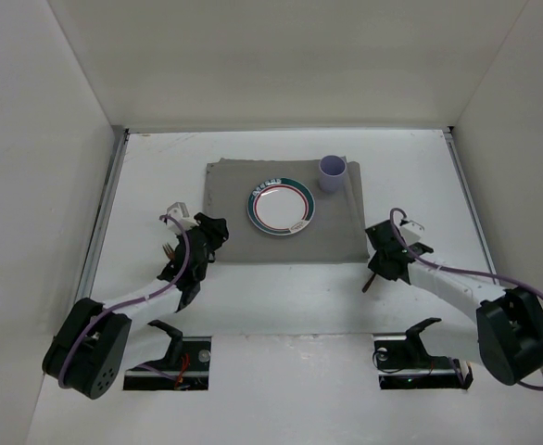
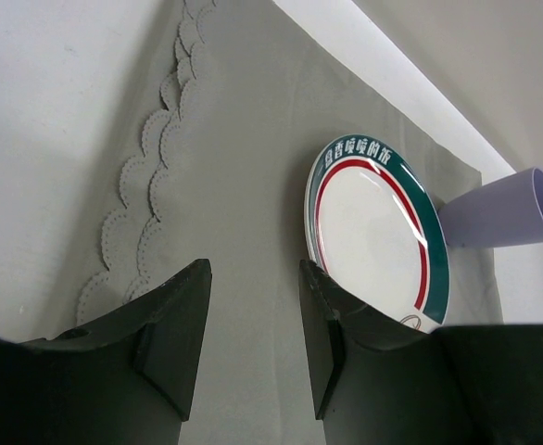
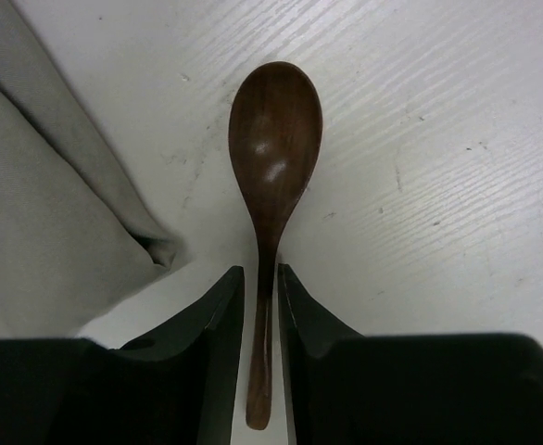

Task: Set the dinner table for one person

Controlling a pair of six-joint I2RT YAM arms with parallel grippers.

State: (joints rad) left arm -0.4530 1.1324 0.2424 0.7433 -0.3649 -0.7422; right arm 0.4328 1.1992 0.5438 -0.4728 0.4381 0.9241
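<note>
**Spoon (image 3: 273,158) gripped off placemat (image 1: 234,199) corner**

Observed right claw (image 3: 260,278) pinched narrow on spoon handle, bowl over bare dinner table (image 1: 281,306) just off placemat's near right corner. Logged left claw (image 2: 253,306) parted partway above placemat's near left part. Noted plate (image 1: 281,206) mid-placemat, cup (image 1: 333,173) at far right; table beneath placemat, extending on all sides.

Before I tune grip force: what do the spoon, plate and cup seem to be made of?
The spoon: likely wood, dark brown with faint grain and a soft sheen. The plate: glossy white with green and red rim bands; ceramic or melamine, cannot tell. The cup: probably plastic, uniform matte lilac.
</note>
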